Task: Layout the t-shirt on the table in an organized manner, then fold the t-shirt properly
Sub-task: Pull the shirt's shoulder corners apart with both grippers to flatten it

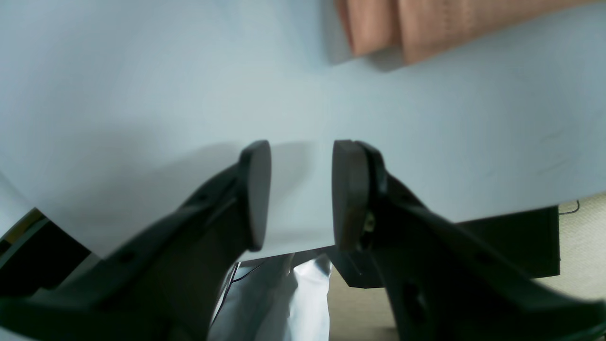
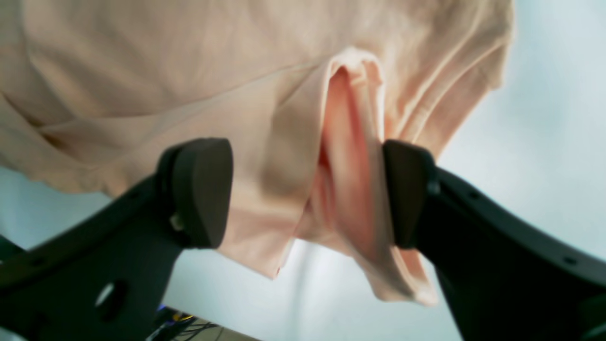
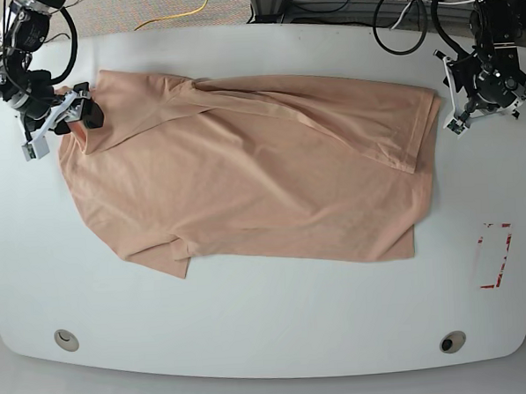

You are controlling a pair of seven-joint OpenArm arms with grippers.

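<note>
Desk (image 3: 280, 346): white top filling most of the base view, with 2 round grommet holes (image 3: 66, 339) near the lower edge and a red-tape rectangle (image 3: 494, 255) at right.

T-shirt (image 3: 253, 175): peach, lying spread and wrinkled across the upper middle of the desk, a diagonal crease running from upper left to right. 1 sleeve is pointing toward the lower left; the hem end is lying at right.

Right hand (image 3: 60, 119): sitting at the upper left of the base view, at the shirt's corner. In the right wrist view its fingers (image 2: 201, 189) are standing apart, with a raised fold of fabric between them touching only 1 pad.

Left hand (image 3: 456, 99): hovering at the upper right, just beside the shirt's edge, parted and holding nothing.
</note>
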